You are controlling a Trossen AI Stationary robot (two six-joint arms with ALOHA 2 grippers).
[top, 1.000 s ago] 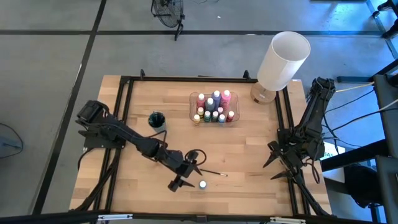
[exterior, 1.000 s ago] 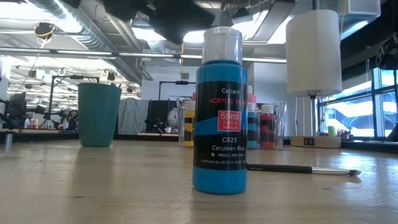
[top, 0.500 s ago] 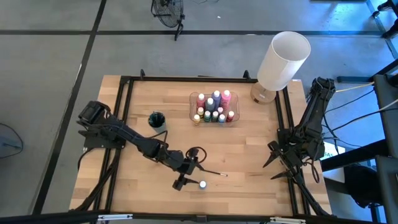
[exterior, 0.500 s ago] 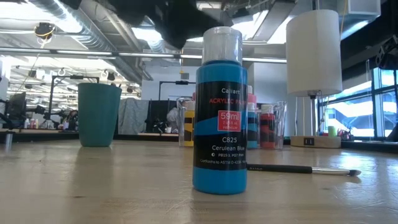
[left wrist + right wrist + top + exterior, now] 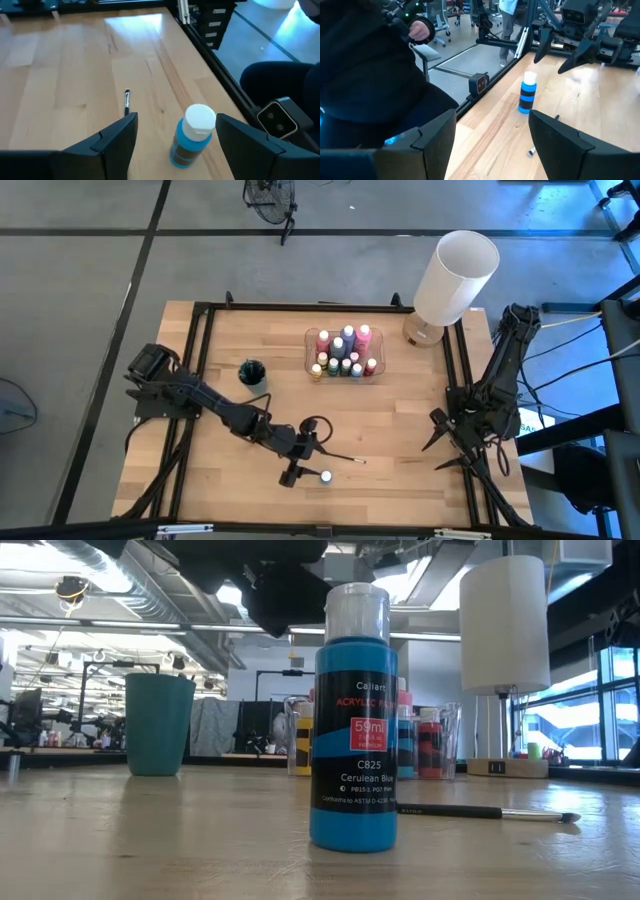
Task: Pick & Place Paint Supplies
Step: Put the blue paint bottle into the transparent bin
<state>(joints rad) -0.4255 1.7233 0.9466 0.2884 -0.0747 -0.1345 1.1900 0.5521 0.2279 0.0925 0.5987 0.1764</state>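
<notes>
Inspector: Paint bottle first. Where does it stand, and what has hold of it?

Arm: Nothing has hold of it. The blue acrylic paint bottle with the white cap (image 5: 192, 136) stands upright near the front edge of the pale wooden surface (image 5: 400, 420). My left claw (image 5: 302, 460) hangs just above and beside it with its fingers (image 5: 116, 140) spread wide and empty, one each side of the bottle in my wrist view. I judge that spacing suits a straddling approach to the body below the cap.

Inspector: Other supplies loose?

Arm: One thin dark-handled paintbrush with a light tip (image 5: 485, 812) lies flat, just beyond the bottle. The remaining bottles stand packed in a clear plastic tray (image 5: 343, 352) toward the back, likely the destination. A teal cup (image 5: 252, 372) stands apart, left of the tray.

Inspector: Right arm?

Arm: My right claw (image 5: 463, 442) waits at the right rail, fingers parted, holding nothing.

Inspector: Hazards?

Arm: The bottle is tall and narrow; a finger clipping the cap could tip it. The white cylindrical lamp (image 5: 455, 275) stands at the back right corner, near the tray.
</notes>
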